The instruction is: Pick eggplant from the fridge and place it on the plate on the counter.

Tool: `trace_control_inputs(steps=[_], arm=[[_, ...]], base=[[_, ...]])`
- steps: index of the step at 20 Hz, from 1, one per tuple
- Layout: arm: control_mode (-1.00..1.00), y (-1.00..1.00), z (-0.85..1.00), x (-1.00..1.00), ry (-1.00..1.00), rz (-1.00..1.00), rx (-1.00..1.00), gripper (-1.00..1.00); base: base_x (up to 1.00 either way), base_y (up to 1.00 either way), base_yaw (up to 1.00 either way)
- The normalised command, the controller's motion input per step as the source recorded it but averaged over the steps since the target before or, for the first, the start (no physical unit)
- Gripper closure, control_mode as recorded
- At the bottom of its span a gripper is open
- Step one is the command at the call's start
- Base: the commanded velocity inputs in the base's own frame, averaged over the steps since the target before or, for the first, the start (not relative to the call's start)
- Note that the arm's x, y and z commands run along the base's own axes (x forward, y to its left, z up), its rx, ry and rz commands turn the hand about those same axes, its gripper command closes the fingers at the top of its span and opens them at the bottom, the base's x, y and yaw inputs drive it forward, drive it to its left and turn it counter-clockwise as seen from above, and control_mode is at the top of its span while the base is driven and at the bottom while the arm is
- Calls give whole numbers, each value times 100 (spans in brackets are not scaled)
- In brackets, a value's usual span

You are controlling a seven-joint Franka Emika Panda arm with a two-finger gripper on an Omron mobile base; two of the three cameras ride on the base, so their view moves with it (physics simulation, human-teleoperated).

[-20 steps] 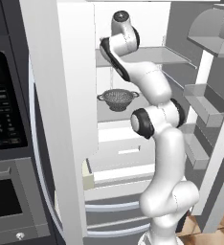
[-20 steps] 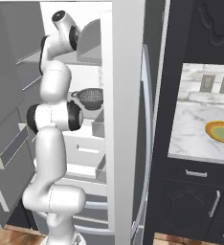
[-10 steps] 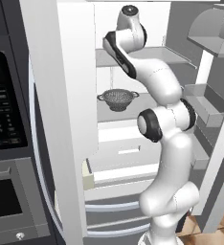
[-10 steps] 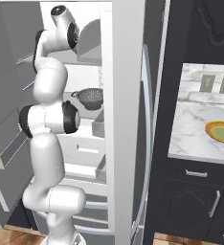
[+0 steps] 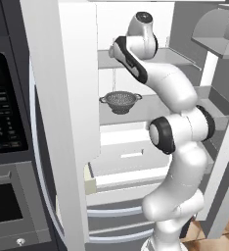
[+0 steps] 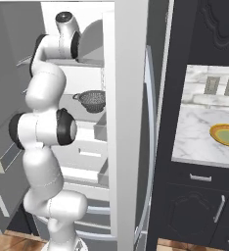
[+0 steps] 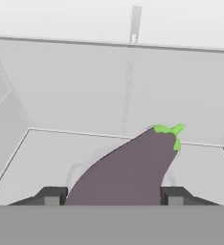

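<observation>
Purple eggplant apparently clamped between pincer tips, arm still high in fridge.

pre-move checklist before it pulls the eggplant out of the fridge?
1. Eggplant between the fingers: ok, one tip on each side of it.
2. Grip firm: cannot tell, contact hidden at the bottom edge of the hand view.
3. Eggplant lifted off the shelf: cannot tell.
4. Fridge door open for withdrawal: ok.
5. Colander out of the way: ok, on the shelf below the hand.
6. Plate on the counter free: ok, nothing on it.
</observation>
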Motion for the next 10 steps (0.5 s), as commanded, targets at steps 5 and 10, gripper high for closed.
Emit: trace_control_inputs(steps=[5,10], arm=[[-100,0,0,-99,-6,8,0,100],[-100,-2,0,-100,-3,6,0,100]], base=[[0,0,0],[0,0,0]])
